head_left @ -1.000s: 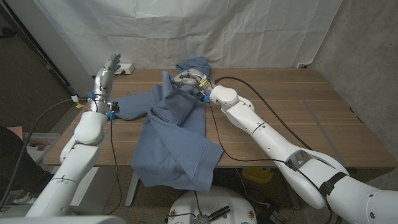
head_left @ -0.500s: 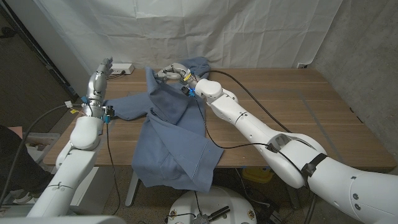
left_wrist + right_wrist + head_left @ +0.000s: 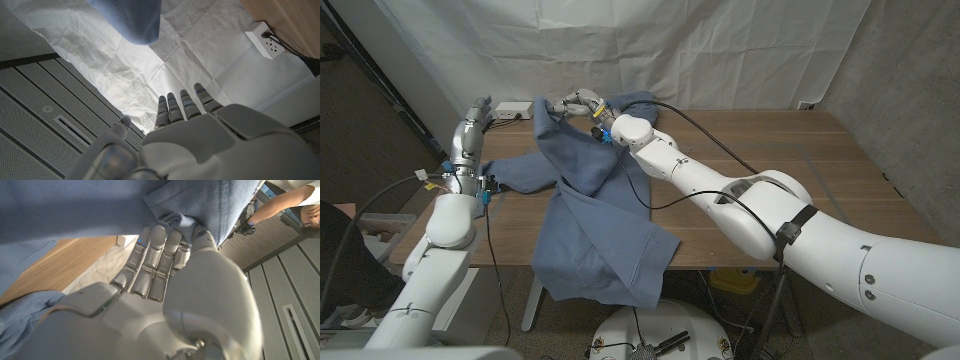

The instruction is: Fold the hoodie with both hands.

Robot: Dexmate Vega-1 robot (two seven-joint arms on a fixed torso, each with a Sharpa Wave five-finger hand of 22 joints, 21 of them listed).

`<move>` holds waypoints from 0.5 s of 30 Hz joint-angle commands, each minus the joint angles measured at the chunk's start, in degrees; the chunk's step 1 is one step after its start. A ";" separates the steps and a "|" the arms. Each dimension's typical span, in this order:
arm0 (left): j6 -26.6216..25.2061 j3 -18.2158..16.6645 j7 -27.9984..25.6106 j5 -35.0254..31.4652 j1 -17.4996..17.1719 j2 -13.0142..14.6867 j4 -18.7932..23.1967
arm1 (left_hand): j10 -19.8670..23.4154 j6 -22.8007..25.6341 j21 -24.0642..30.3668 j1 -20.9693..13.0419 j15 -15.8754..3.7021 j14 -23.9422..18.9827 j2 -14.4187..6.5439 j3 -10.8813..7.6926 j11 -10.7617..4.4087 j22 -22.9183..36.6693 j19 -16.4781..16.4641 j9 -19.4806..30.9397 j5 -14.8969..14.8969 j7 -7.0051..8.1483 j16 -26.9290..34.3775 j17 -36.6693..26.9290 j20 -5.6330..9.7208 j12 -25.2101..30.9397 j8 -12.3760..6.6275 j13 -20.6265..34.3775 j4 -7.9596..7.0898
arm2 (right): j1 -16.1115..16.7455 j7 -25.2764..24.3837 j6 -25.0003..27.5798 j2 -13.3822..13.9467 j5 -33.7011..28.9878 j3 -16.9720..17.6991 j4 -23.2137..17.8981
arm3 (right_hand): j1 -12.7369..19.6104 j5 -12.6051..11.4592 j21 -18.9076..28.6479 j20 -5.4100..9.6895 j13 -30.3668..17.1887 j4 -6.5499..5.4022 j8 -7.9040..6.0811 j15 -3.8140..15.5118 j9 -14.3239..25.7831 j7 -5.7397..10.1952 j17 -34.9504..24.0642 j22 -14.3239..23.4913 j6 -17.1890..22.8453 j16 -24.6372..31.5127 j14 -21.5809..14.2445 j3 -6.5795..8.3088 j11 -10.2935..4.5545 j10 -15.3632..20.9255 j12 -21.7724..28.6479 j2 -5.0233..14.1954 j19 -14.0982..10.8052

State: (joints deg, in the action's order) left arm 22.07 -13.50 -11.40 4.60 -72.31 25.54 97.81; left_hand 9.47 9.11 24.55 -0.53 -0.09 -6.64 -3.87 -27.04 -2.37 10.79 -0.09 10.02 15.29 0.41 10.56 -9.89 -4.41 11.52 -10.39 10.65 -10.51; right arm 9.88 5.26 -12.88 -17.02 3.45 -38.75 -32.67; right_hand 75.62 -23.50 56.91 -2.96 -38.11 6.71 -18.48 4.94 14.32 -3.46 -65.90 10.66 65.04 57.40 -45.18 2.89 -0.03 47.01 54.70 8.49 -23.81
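Note:
A blue hoodie (image 3: 600, 220) lies across the table's left half, its lower part hanging over the front edge. My right hand (image 3: 578, 104) grips a raised fold of the hoodie near the table's far edge and holds it up above the cloth; in the right wrist view the fingers (image 3: 150, 260) curl into the blue fabric (image 3: 190, 210). My left hand (image 3: 476, 112) is lifted above the table's far left corner, fingers straight and apart, holding nothing. The left wrist view shows that hand (image 3: 190, 130) with a hanging piece of the hoodie (image 3: 132, 17) beyond the fingertips.
A white power strip (image 3: 510, 112) lies at the table's far left corner, by my left hand. White cloth backdrop hangs behind the table (image 3: 800, 190). A black cable runs along my right arm over the table. A person's arm (image 3: 280, 207) appears in the right wrist view.
My right hand has carried the gripped fold up and to the left, toward my left hand. My left hand has drifted slightly left and stays open.

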 commanded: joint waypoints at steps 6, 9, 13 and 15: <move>2.56 -2.39 -1.66 -0.75 -3.04 -2.31 0.99 | -0.13 0.07 -0.40 -0.12 -0.02 -0.12 -5.61 -0.50 0.11 0.19 -0.26 0.18 0.42 0.00 -0.08 -0.06 -0.16 -0.07 -0.17 0.04 0.03 | -13.84 -10.79 16.27 -2.83 25.59 -27.83 6.29 | -0.47 -0.27 0.45 0.27 0.05 0.04 -1.90 5.52 9.91 0.18 -0.34 0.01 0.67 -0.10 -0.55 0.46 -0.10 0.41 -0.47 0.11 -0.20; 2.88 -2.85 -2.27 -1.13 -3.79 -2.86 1.42 | -0.14 0.08 -0.42 -0.12 -0.01 -0.13 -5.61 -0.51 0.12 0.19 -0.27 0.18 0.42 0.01 -0.07 -0.06 -0.15 -0.07 -0.18 0.04 0.03 | -16.49 -13.51 18.65 -3.50 29.55 -32.47 6.29 | -0.52 -0.24 0.58 0.22 0.07 0.03 -1.86 5.45 10.03 0.10 -0.40 0.00 0.63 -0.14 -0.48 0.53 0.03 0.57 -0.50 0.11 -0.22; 3.29 -3.44 -2.86 -1.75 -4.64 -3.38 2.00 | -0.14 0.13 -0.45 -0.13 -0.05 -0.16 -5.61 -0.52 0.04 0.19 -0.28 0.18 0.42 -0.03 -0.06 -0.06 -0.13 -0.06 -0.20 0.04 0.03 | -17.83 -16.16 19.38 -4.30 30.49 -34.74 6.29 | -0.52 -0.23 0.72 0.21 -0.06 0.05 -1.79 5.40 10.06 0.11 -0.39 -0.01 0.66 -0.27 -0.51 0.63 0.03 0.54 -0.52 0.11 -0.28; 3.53 -3.72 -3.10 -1.97 -5.00 -3.65 2.23 | -0.15 0.13 -0.47 -0.13 -0.09 -0.16 -5.61 -0.53 0.06 0.19 -0.26 0.18 0.41 -0.04 -0.06 -0.06 -0.16 -0.07 -0.20 0.04 0.03 | -18.17 -17.22 19.38 -4.74 30.68 -35.45 6.29 | -0.57 -0.20 0.75 0.26 -0.15 0.02 -1.75 5.39 10.09 0.10 -0.44 -0.02 0.63 -0.22 -0.49 0.65 0.04 0.43 -0.54 0.12 -0.22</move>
State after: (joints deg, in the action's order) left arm 24.30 -15.76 -13.08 3.74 -75.24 23.37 98.97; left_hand 9.48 9.11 24.14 -0.53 -0.09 -6.64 -3.87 -27.04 -2.36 10.80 -0.09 10.01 15.29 0.41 10.56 -9.89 -4.41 11.52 -10.39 10.65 -10.51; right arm -2.38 -5.02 1.16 -20.31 19.92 -57.02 -26.95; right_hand 74.93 -23.45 57.33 -2.96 -38.11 6.55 -18.52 5.10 14.35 -3.46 -66.20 10.67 65.04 57.40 -45.37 3.21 -0.02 47.00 54.24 8.10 -23.81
